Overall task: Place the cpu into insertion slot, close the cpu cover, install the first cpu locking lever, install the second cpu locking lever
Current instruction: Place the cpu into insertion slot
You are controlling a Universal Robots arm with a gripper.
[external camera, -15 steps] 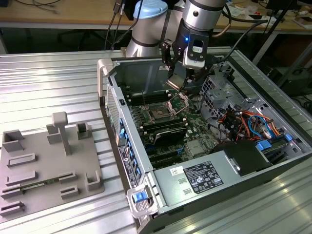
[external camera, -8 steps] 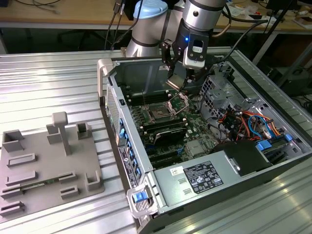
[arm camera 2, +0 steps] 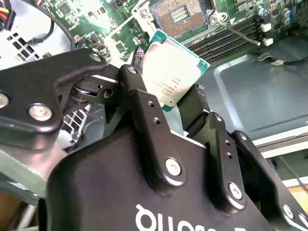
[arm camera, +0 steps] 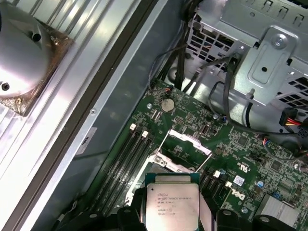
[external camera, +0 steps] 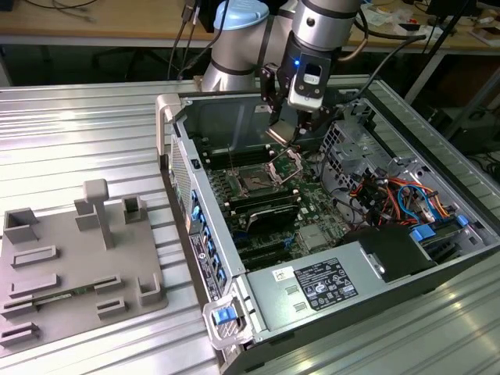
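claw: black two-finger claw (arm camera 2: 167, 79) pinching the small square silver-topped cpu (arm camera 2: 174, 72) by its edges | cpu: held above the green motherboard (arm camera: 243, 144) | square dark pin-grid insertion slot (arm camera 2: 180, 14): uncovered | silver sheet-metal cpu cover (arm camera: 185, 144): raised

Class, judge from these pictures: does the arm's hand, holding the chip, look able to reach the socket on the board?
Probably yes. The hand grips the chip in the air near the socket, whose cover stands raised, leaving the pin grid bare; nothing seems to lie between.
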